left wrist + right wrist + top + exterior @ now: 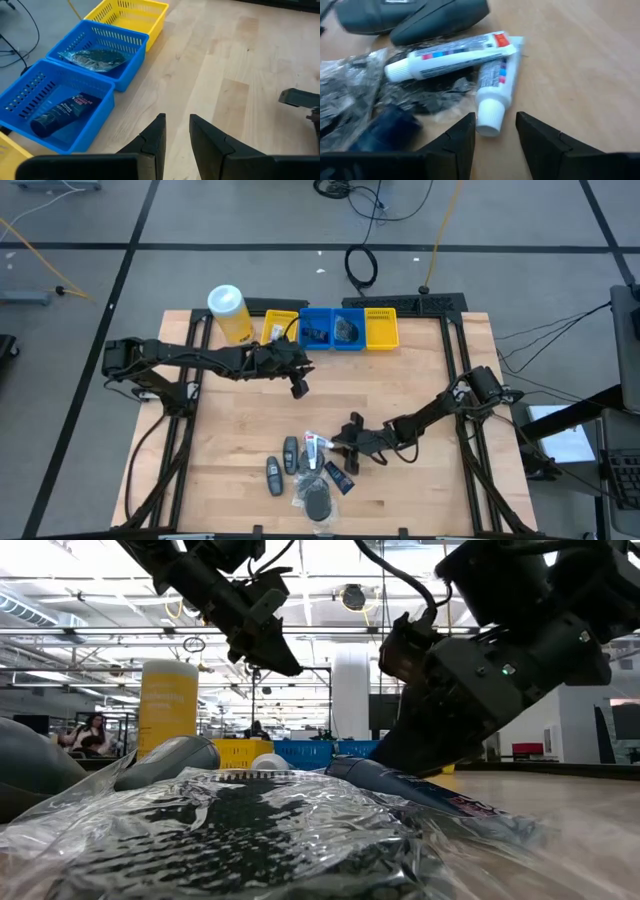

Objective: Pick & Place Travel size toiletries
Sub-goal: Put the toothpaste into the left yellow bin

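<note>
Two arms reach over the wooden surface (420,370). Most of the travel size toiletries (308,470) lie in a loose heap at lower centre of the high view: two dark grey oval bottles (281,463), two white tubes (470,62), a dark blue tube (338,477) and two black puffs in clear wrap (316,500).

Just right of that heap, the right gripper (352,452) sits low over the surface. In the right wrist view its jaws stand apart with nothing between them, and the white cap (489,117) of the nearer tube lies just ahead of the gap. The other white tube rests across it at an angle, on crinkled wrap.

At upper centre of the high view, the left gripper (298,387) hangs above bare wood, just below a row of four bins (330,328), yellow at each end and blue in the middle. Its jaws are slightly parted and empty. The left wrist view shows a dark tube (62,112) lying in one blue bin (30,90) and a wrapped dark puff (92,56) in the next blue bin (131,50). A tall yellow canister (230,313) stands at the left end of the row.
</note>
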